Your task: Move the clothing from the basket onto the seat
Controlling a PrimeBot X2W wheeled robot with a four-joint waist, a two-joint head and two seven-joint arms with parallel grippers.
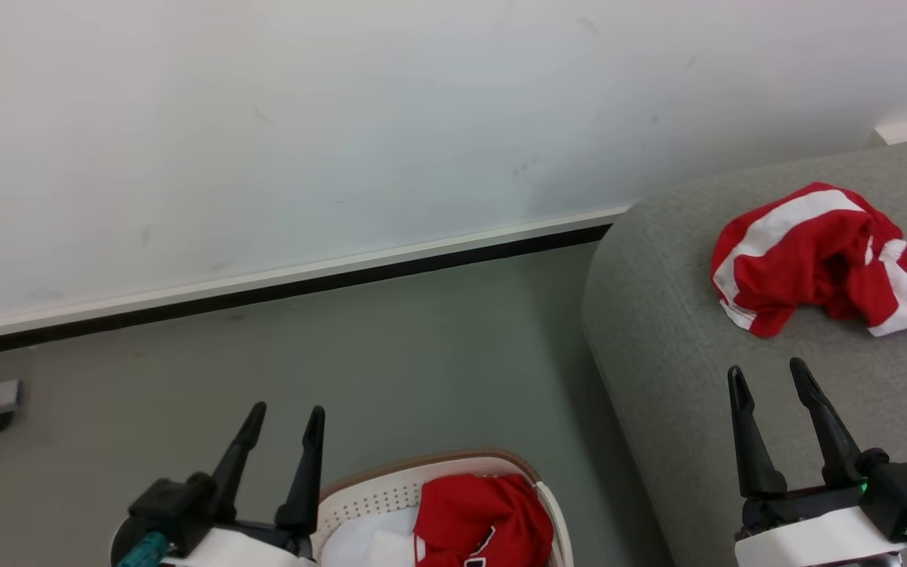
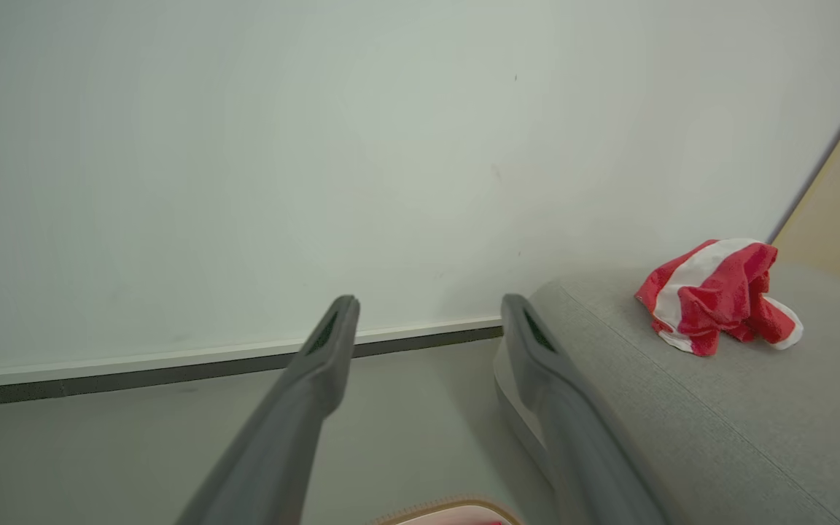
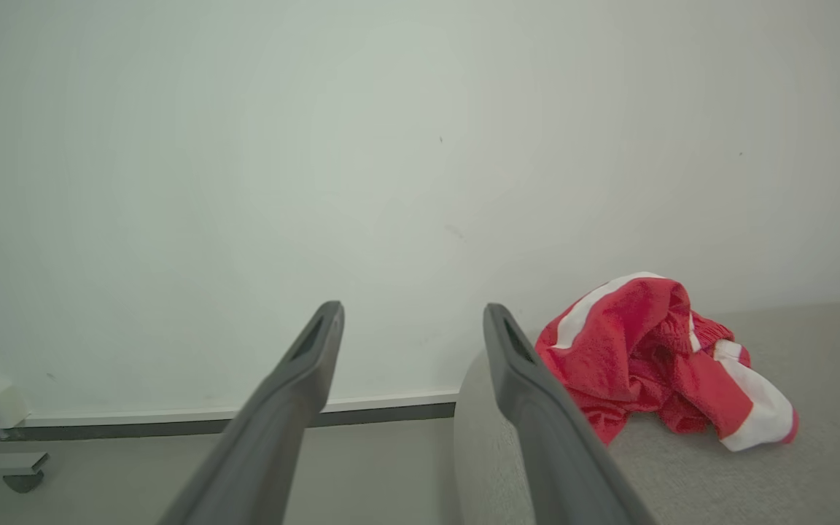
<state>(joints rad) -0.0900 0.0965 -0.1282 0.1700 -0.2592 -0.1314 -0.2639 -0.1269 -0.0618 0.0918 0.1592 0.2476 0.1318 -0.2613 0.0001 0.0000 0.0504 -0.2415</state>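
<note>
In the basket (image 1: pixel 375 496), the clothing (image 1: pixel 485 512) looks soft and light; a bunched fold suits pinching. The left gripper (image 1: pixel 288 408) and right gripper (image 1: pixel 764 367) hold their fingers apart, empty.

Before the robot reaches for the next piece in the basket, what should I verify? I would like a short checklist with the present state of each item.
1. The left gripper is open and empty: ok.
2. The right gripper is open and empty: ok.
3. The striped garment lies wholly on the seat, away from its edge: ok.
4. The basket is emptied: not ok; a red garment lies inside.
5. No further pieces lie beneath it: cannot tell; the picture's edge cuts the basket off.
</note>
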